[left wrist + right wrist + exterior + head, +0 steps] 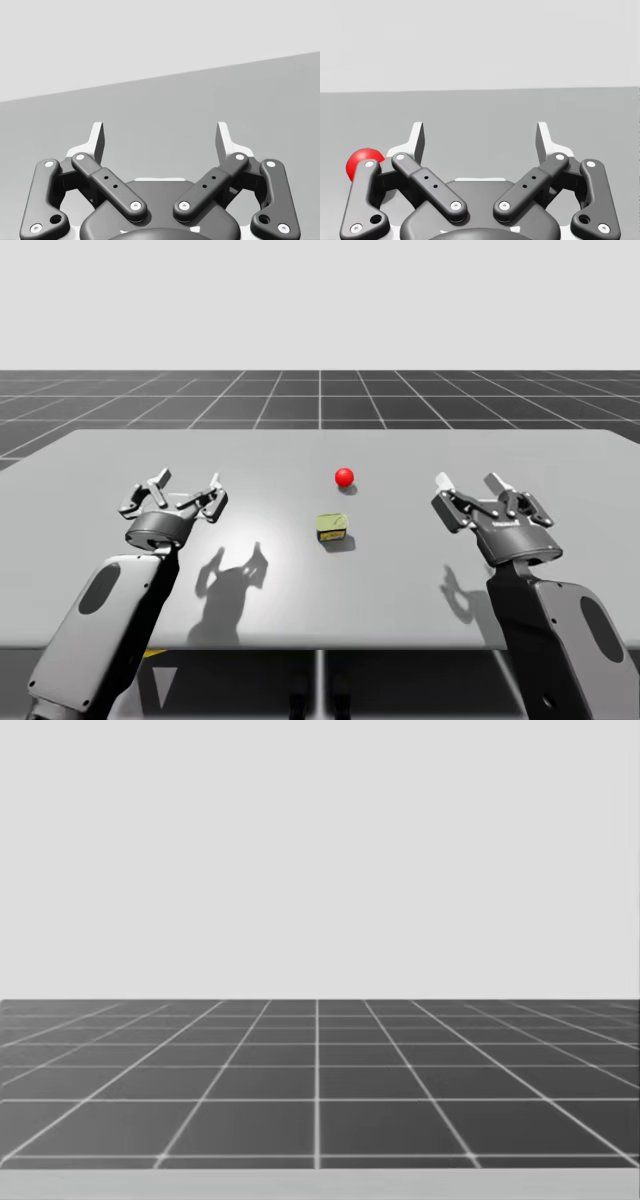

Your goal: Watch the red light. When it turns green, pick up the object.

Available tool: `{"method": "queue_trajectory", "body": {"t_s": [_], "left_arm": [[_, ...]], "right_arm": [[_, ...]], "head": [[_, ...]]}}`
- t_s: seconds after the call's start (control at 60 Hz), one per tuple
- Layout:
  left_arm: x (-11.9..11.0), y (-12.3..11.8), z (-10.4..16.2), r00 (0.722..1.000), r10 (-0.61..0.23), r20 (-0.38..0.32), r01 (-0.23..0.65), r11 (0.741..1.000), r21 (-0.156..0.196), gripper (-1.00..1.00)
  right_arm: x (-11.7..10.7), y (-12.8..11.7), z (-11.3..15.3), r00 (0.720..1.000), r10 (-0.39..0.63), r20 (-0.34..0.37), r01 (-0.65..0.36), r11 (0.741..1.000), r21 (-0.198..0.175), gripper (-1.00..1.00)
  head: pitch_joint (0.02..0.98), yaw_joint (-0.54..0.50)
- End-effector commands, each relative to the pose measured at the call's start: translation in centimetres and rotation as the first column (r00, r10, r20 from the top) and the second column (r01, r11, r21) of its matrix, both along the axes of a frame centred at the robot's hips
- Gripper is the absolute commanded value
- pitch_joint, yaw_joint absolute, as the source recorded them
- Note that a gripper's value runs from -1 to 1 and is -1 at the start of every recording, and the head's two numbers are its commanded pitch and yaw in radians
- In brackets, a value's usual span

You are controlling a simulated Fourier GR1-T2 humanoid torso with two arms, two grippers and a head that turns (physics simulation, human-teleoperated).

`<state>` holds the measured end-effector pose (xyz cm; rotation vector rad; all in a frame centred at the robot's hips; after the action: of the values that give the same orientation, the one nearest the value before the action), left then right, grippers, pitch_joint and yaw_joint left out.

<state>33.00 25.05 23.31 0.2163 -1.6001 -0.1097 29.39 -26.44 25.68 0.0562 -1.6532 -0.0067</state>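
Observation:
A small red ball of light (344,477) sits on the grey table (320,570) a little behind its middle. Just in front of it lies a small squat yellow-green can (332,528). My left gripper (186,490) hovers open at the table's left, well apart from the can. At the right my right gripper (470,485) is open too, with nothing between its fingers. In the right wrist view the red light (360,161) shows beside the open gripper (480,135), partly hidden by a finger link. The left wrist view has my open left gripper (160,135) over bare table.
The table's front edge (320,647) runs beneath both forearms. A dark gridded floor (320,1090) stretches behind the table. Shadows of both grippers fall on the tabletop near the arms.

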Motion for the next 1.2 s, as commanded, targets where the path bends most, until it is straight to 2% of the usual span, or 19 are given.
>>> {"method": "queue_trajectory", "body": {"t_s": [0.017, 0.167, 0.317, 0.333, 0.4, 0.617, 0.783, 0.933, 1.2], "left_arm": [[0.37, 0.25, -0.66, 1.000, 0.008, -0.015, -0.008, 1.000, 0.014, -1.00], [0.30, 0.24, -0.62, 1.000, 0.011, -0.004, -0.011, 1.000, 0.012, -1.00], [0.28, 0.19, -0.65, 1.000, 0.010, -0.004, -0.010, 1.000, 0.018, -1.00], [0.26, 0.19, -0.65, 1.000, 0.010, -0.003, -0.010, 1.000, 0.021, -1.00], [0.25, 0.16, -0.66, 1.000, 0.007, -0.002, -0.007, 1.000, 0.024, -1.00], [0.32, 0.08, -0.72, 1.000, -0.004, -0.004, 0.004, 0.999, 0.034, -1.00], [0.31, -0.03, -0.78, 1.000, -0.012, -0.008, 0.012, 0.999, 0.042, -1.00], [0.27, -0.12, -0.75, 1.000, -0.016, -0.008, 0.016, 0.999, 0.043, -1.00], [0.19, -0.18, -0.70, 1.000, -0.019, -0.007, 0.020, 0.999, 0.038, -1.00]], "right_arm": [[0.03, -0.31, -0.55, 1.000, -0.006, -0.019, 0.006, 1.000, 0.005, -1.00], [0.13, -0.68, -0.27, 1.000, -0.014, 0.001, 0.014, 1.000, -0.004, -1.00], [0.10, -0.48, -0.46, 1.000, -0.004, 0.010, 0.004, 1.000, -0.030, -1.00], [0.12, -0.36, -0.56, 1.000, -0.005, 0.014, 0.006, 0.999, -0.046, -1.00], [0.14, -0.31, -0.66, 1.000, -0.007, 0.016, 0.008, 0.998, -0.062, -1.00], [0.19, -0.30, -0.79, 1.000, -0.013, 0.021, 0.015, 0.996, -0.082, -1.00], [0.16, -0.28, -0.81, 1.000, -0.013, 0.024, 0.015, 0.996, -0.090, -1.00], [0.13, -0.23, -0.78, 1.000, -0.011, 0.025, 0.013, 0.996, -0.090, -1.00], [0.13, -0.10, -0.91, 1.000, -0.001, 0.023, 0.003, 0.995, -0.098, -1.00]], "head": [[0.067, -0.01], [0.109, -0.01], [0.214, 0.00], [0.259, 0.00], [0.305, 0.00], [0.453, 0.01], [0.555, -0.03], [0.599, -0.06], [0.617, -0.09]]}}
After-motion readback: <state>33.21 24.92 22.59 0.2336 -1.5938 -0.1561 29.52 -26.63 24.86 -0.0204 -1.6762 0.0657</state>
